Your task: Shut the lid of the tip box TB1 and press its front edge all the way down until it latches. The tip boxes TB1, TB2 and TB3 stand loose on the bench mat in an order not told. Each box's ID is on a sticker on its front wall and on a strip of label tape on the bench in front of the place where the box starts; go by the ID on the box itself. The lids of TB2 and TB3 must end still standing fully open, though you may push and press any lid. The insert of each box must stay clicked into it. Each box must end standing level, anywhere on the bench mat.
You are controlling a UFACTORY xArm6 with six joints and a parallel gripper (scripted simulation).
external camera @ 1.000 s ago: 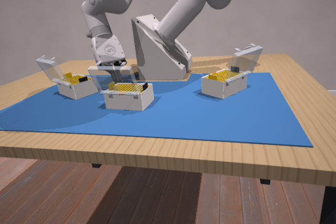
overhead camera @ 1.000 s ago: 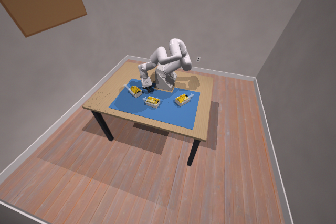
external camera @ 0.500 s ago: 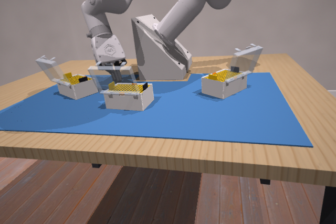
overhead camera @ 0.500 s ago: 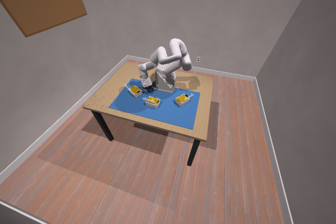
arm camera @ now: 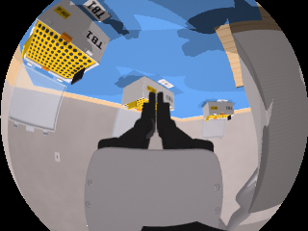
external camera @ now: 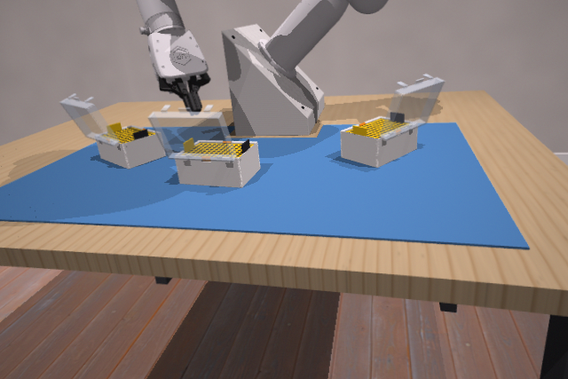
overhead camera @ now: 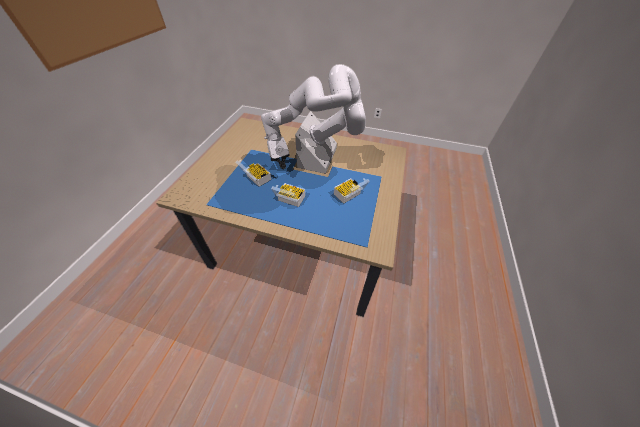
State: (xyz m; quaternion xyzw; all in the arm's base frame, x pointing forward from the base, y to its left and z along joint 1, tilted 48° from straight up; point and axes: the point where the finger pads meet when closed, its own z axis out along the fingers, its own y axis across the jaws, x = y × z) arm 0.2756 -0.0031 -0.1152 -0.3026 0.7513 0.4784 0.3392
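Three white tip boxes with yellow inserts stand on the blue mat, all with their clear lids raised. In the wrist view the nearest box (arm camera: 64,41) carries a TB1 sticker, and a TB1 tape strip (arm camera: 96,7) lies by it. It seems to be the left box (external camera: 128,147) (overhead camera: 257,172), whose lid (external camera: 80,113) leans back. My gripper (external camera: 195,106) (overhead camera: 281,164) (arm camera: 156,100) is shut and empty. It hangs behind the middle box (external camera: 215,163), right of the left box, with its fingertips level with the top edge of the middle lid (external camera: 187,129). I cannot tell whether they touch it.
The right box (external camera: 381,140) stands apart with its lid (external camera: 420,95) up. The IDs on the middle and right boxes are unreadable. The arm's wedge-shaped base (external camera: 265,85) stands just behind the mat, close to the right of the gripper.
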